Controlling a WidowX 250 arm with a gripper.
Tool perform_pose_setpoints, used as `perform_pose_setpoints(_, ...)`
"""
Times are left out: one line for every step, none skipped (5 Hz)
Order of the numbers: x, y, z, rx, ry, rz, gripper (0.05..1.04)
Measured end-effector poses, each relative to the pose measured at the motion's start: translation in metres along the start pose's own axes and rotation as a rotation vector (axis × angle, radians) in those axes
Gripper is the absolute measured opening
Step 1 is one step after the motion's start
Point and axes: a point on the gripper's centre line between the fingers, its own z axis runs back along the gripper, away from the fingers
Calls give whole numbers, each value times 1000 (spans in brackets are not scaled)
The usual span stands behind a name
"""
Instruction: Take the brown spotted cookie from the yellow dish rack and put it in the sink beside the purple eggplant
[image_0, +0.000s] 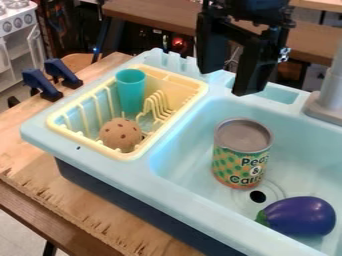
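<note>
Standing in the sink, a can below a wide-set gripper

The can (242, 154) stands upright on the floor of the light-blue sink (184, 145), its grey lid facing up and its green-and-orange label toward the camera. Just beside its base is the dark drain hole (258, 196). A purple toy eggplant (300, 216) lies on its side on the near side of the drain, its green stem end pointing left in the view.

Above the can, toward the sink's far edge, hangs the black gripper (228, 80); its two fingers are spread wide, with a clear gap between them.

Left of the basin sits a pale-yellow dish rack (127, 155). It holds a teal cup (131, 91), upright toward the far end, and a round brown thing with dark spots (120, 134) at the near end. Farther left, two dark-blue clamps (41, 85) grip the wooden table (63, 192). A grey faucet (328, 95) rises at the view's right edge.
</note>
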Motion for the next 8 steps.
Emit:
perform_pose_setpoints(-1,0,-9,-6,33,1,1001)
perform_pose_setpoints(-17,29,-9,-9,7,71,1001)
perform_pose_setpoints(-40,50,8,26,-50,125,1001)
perform_pose_setpoints(-53,58,11,43,-48,140,1001)
perform_pose_setpoints(-65,67,5,89,-39,164,1001)
perform_pose_setpoints(-67,84,0,133,-59,200,1001)
perform_pose_setpoints(-64,101,-1,171,-101,229,1001)
perform_pose_setpoints(-62,115,-9,140,-113,247,1001)
